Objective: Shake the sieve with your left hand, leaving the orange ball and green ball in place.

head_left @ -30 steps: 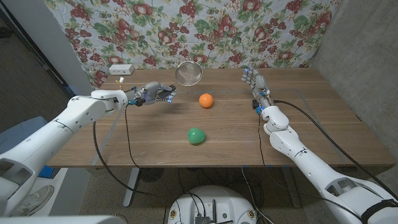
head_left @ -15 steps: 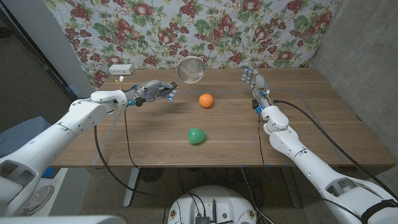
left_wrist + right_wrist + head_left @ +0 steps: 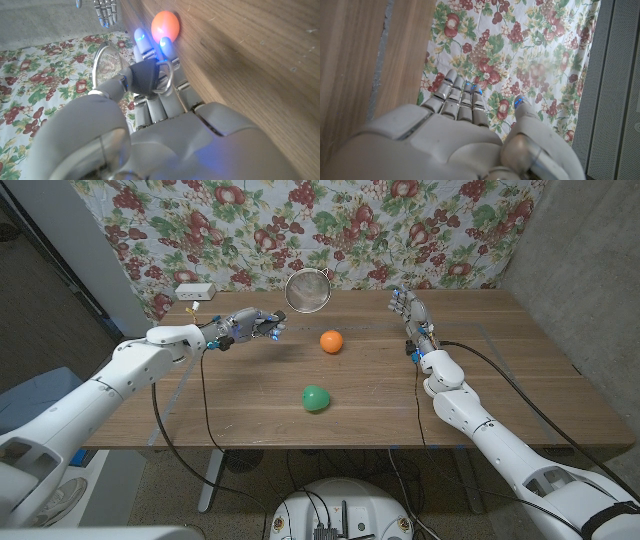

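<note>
My left hand (image 3: 243, 327) grips the handle of a round metal sieve (image 3: 305, 290) and holds it in the air above the table's far side, its mesh bowl tilted up. In the left wrist view the sieve (image 3: 109, 64) stands out past my fingers (image 3: 150, 85), which close on its dark handle. An orange ball (image 3: 331, 341) (image 3: 165, 27) lies on the wood to the right of my left hand. A green ball (image 3: 316, 398) sits nearer the front, mid-table. My right hand (image 3: 411, 315) (image 3: 465, 130) stays at the far right with fingers straight, holding nothing.
A small white box (image 3: 194, 292) sits at the table's (image 3: 480, 380) far left corner. A floral cloth (image 3: 330, 230) hangs behind the table. Cables trail from both arms over the wood.
The sieve has risen slightly and shifted a little in my left hand over the last second. Both balls and my right hand have not moved.
</note>
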### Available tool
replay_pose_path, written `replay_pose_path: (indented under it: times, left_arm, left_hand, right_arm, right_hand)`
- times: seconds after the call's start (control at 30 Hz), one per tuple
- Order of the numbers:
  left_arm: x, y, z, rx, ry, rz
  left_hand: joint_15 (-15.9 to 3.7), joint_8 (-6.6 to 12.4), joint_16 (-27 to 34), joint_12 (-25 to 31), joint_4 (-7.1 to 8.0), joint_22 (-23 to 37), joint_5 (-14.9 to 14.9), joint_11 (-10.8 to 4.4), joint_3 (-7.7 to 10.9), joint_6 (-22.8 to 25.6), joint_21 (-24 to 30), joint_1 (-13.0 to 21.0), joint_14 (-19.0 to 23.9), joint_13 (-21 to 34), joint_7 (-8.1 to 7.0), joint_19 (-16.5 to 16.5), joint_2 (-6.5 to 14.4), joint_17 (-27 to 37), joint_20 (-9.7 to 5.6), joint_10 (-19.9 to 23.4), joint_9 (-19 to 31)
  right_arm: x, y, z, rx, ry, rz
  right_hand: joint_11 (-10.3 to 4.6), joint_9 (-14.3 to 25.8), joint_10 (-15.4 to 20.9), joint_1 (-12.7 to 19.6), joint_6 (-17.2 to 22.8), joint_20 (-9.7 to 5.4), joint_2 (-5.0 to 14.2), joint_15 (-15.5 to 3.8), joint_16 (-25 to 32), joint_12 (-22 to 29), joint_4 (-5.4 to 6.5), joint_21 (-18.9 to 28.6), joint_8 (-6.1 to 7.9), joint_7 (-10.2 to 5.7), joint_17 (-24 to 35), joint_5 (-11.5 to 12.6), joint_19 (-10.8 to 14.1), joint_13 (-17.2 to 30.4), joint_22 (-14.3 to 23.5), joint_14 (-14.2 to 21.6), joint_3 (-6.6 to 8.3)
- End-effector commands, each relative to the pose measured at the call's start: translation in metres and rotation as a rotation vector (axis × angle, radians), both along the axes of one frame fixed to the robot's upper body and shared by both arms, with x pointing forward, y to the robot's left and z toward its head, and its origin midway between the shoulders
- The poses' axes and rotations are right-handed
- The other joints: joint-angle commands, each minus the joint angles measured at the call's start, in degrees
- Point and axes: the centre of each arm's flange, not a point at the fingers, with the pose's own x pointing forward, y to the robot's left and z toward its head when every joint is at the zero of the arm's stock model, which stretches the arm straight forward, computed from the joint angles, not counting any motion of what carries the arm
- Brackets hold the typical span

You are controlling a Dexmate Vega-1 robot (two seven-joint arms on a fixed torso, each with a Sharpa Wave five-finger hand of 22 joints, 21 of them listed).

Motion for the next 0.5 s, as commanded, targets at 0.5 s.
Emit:
replay_pose_path:
  times: [0.5]
  left_arm:
    - [-0.0092, 0.0076, -0.0136, -0.097, 0.265, 0.162]
  left_hand:
    - [-3.29, -0.66, 0.6, 0.2, -1.91, 0.3, -1.2, -3.22, 1.41, 4.6, 1.7, 2.6, 3.0, -1.1, 5.72, 2.4, 1.7, -0.2, -5.93, 6.1, -0.8]
  right_arm:
    - [-0.0023, -0.0016, -0.0028, 0.002, -0.004, 0.003]
  right_hand:
    - [-0.04, 0.1, 0.0, -0.5, 0.1, 0.01, -0.20, 0.04, 0.4, 0.3, -0.31, -0.4, 0.34, 0.30, 0.0, 0.1, 0.8, -0.2, 0.3, -0.1, 0.51]
